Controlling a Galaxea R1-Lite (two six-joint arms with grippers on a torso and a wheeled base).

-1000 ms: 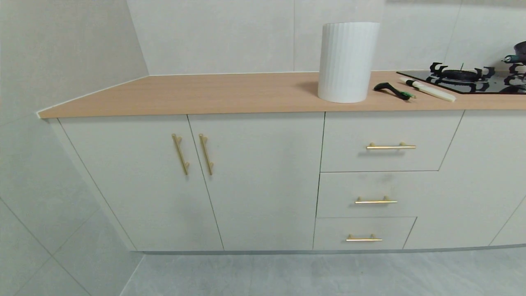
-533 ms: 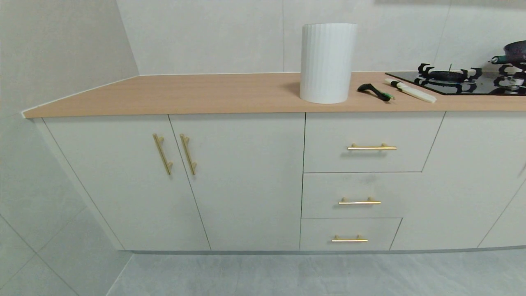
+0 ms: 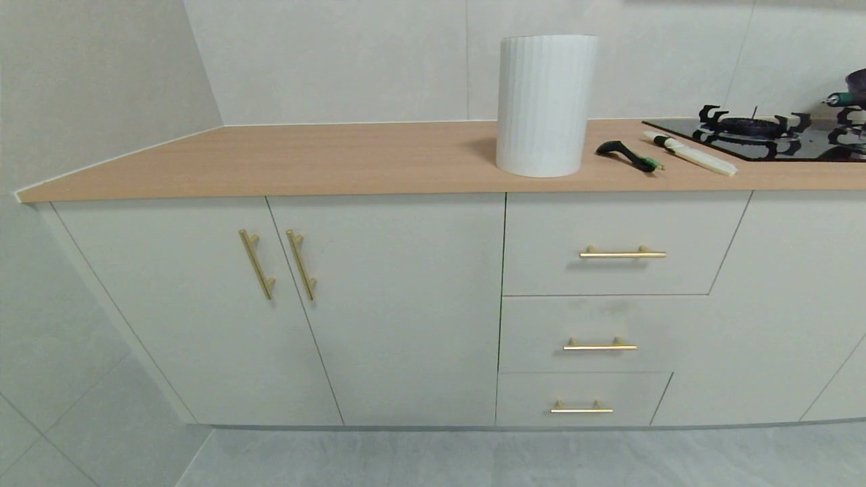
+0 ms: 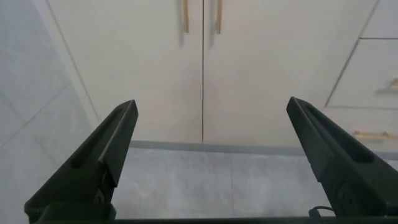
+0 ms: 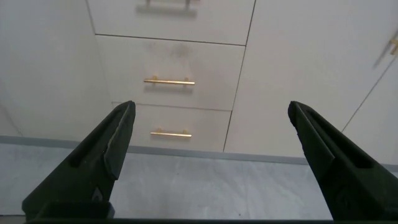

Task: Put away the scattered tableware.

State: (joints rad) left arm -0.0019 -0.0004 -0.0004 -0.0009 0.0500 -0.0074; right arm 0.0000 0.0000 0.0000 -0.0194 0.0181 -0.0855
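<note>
On the wooden countertop [image 3: 304, 159] stands a tall white ribbed cylinder [image 3: 545, 105]. Right of it lie a black utensil with a green tip [image 3: 629, 155] and a cream-coloured sheathed knife [image 3: 690, 153]. My left gripper [image 4: 210, 109] is open, low in front of the double cabinet doors [image 4: 202, 62], with nothing between its fingers. My right gripper [image 5: 211, 109] is open too, low before the drawers [image 5: 171, 71], holding nothing.
A black gas hob [image 3: 764, 130] with pan supports sits at the counter's right end, with a dark pan [image 3: 854, 91] at the edge. Below are two cabinet doors [image 3: 284, 297] with gold handles and three drawers [image 3: 609, 243]. Grey tiled floor [image 3: 473, 460] lies in front.
The whole head view has shifted: the counter and cabinets sit further left and slightly lower than a second ago, so the camera has moved. Nothing on the counter has moved.
</note>
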